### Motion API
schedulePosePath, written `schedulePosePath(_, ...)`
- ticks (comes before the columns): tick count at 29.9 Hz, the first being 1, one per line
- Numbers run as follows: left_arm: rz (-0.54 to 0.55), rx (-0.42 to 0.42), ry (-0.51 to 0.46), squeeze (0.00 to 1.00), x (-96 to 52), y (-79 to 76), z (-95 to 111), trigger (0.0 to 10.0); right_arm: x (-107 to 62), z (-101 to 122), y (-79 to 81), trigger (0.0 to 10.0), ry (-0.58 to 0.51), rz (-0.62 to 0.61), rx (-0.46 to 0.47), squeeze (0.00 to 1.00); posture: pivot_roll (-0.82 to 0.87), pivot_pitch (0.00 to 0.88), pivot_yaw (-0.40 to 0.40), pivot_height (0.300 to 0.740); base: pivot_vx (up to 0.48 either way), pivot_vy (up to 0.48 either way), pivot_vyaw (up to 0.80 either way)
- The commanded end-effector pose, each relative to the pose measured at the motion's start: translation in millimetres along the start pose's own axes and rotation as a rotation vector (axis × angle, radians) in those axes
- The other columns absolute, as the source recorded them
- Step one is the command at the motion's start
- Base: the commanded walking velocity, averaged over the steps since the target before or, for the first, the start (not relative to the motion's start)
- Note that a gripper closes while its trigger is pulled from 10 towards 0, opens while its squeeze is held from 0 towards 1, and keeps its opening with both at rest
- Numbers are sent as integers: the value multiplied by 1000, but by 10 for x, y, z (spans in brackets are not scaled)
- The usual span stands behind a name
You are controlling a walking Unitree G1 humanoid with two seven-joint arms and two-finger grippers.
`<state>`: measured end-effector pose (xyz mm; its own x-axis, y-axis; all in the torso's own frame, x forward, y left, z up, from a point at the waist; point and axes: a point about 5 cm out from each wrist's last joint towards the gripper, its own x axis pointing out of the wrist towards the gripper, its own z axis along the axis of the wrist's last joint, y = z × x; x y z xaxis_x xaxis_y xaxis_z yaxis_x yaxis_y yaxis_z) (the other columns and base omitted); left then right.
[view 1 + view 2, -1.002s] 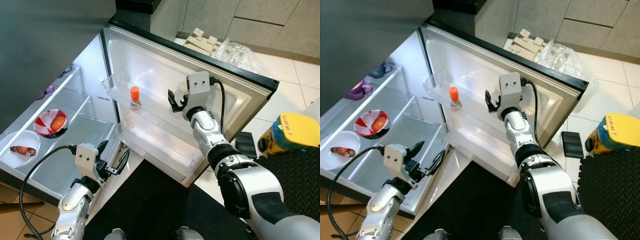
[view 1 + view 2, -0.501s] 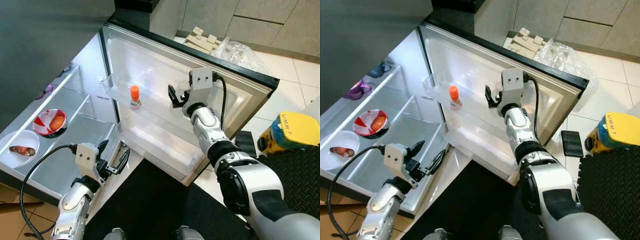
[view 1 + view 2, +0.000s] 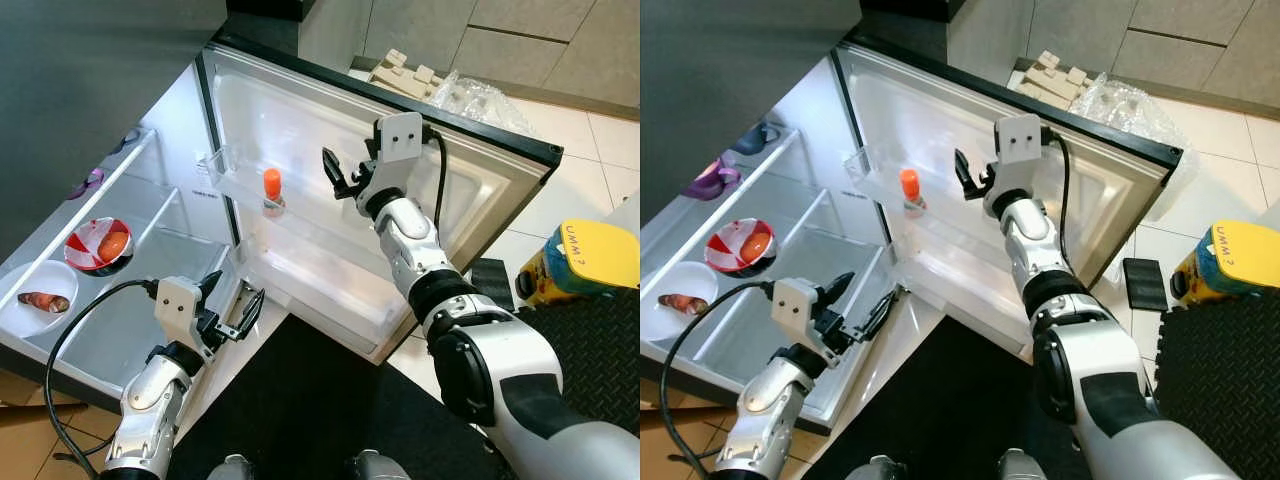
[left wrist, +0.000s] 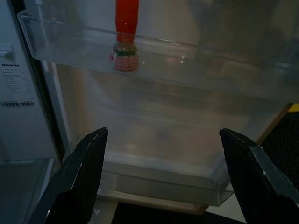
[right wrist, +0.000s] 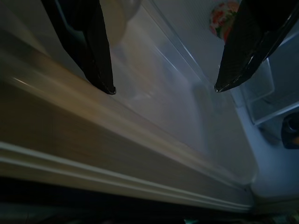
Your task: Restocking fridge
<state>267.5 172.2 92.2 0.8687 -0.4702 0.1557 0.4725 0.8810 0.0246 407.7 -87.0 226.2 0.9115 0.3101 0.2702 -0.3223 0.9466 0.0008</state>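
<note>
Restocking barely begun: you see one bottle (image 3: pixel 270 189) on door shelf (image 3: pixel 300 225); right end effector (image 3: pixel 338 177) and left end effector (image 3: pixel 232 305) spread, empty.

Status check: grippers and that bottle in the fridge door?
Right gripper open, near door shelf. Left gripper open, low. Bottle upright on shelf, untouched.

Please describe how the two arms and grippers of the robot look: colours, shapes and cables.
Both arms are silver with black joint sections. Each wrist carries a pale grey box with two small dark holes and a black cable looping back from it. The left gripper and the right gripper each have two long black fingers.
</note>
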Motion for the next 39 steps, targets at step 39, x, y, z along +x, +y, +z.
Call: schedulePosePath(39,59,41,43,0,8,90,-67,10000,-588,1185,-814,10000,-608,-412,-91,0,-118,165,13,725,0,0,0)
